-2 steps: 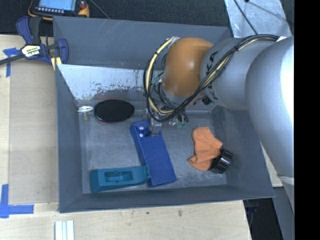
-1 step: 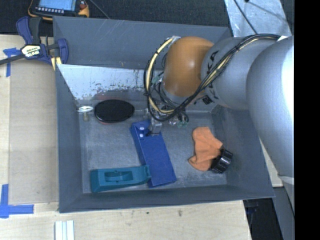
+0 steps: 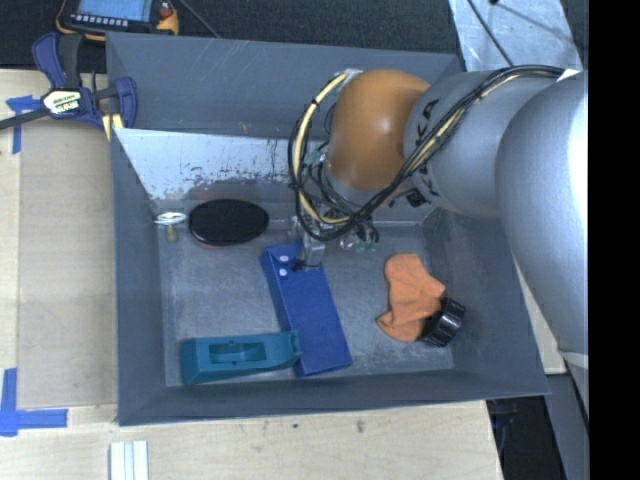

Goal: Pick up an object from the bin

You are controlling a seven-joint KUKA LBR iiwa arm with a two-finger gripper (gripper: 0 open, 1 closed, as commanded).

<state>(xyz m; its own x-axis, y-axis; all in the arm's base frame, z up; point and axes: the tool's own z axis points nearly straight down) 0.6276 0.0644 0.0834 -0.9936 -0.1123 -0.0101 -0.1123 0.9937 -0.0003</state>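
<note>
The claw is hanging low in the bin, close to the middle of the back wall, under the arm's orange cover and its loops of cable. It is sitting right over the upper end of a flat blue oblong piece. That piece is lying on the bin floor and slanting from there down toward the front edge. Whether the claw is wide or narrow cannot be told, because the wrist is covering it from above.

A teal block is lying along the front edge, toward the front corner on the view's left. Its end is meeting the lower end of the blue oblong piece. A flat black disc is resting against the foot of the back wall, on the view's left of the claw. A small pale metal bit is lying just beside the disc, toward the back corner. An orange crumpled cloth is lying near the wall on the view's right. A small black cylinder is touching its lower edge, toward the front corner on that side.
</note>
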